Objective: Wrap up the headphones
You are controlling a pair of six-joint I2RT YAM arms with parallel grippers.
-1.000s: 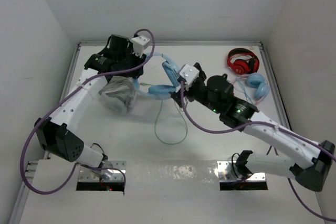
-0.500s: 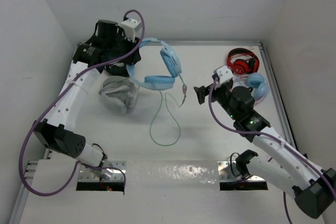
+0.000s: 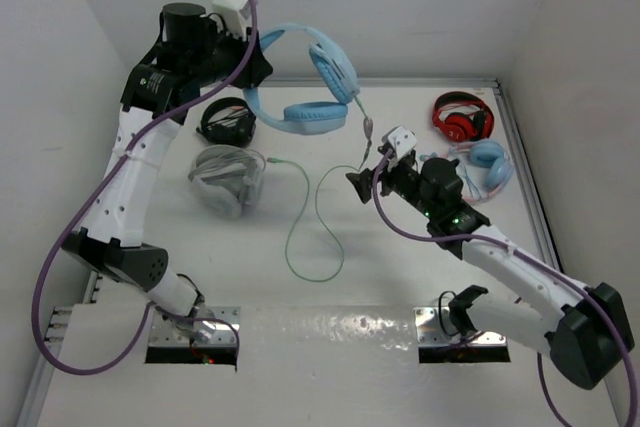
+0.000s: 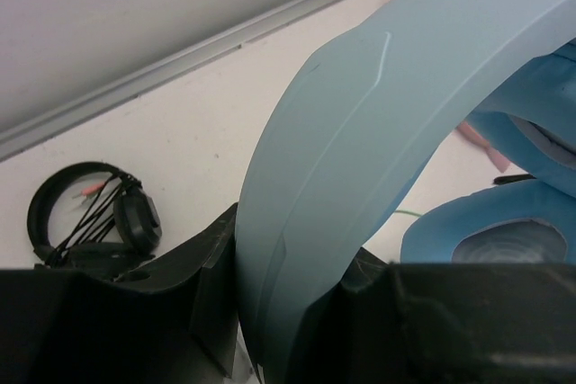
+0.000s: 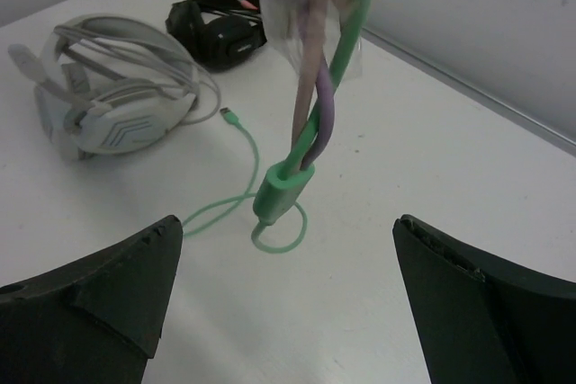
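Observation:
My left gripper (image 3: 250, 62) is shut on the wide headband (image 4: 360, 132) of the light-blue headphones (image 3: 305, 112) and holds them high over the back of the table. Two blue cups show in the left wrist view. The pale-green cable (image 3: 315, 237) hangs from the headphones, loops on the table and ends in a plug (image 5: 229, 117). My right gripper (image 3: 365, 179) is open and empty, low and right of the hanging cable. In the right wrist view the cable's green joint piece (image 5: 283, 191) hangs just ahead of the wide-open gripper (image 5: 286, 227).
A grey-white headset (image 3: 225, 179) lies at the left, with a black pair (image 3: 225, 122) behind it. Red headphones (image 3: 460, 117) and the pink-banded cat-ear pair (image 3: 485, 162) sit at the back right. Walls enclose the table on three sides.
My left arm has lifted the headphones higher and farther back, uncovering the black pair. My right gripper drew away from the headphones and now faces the hanging cable, open.

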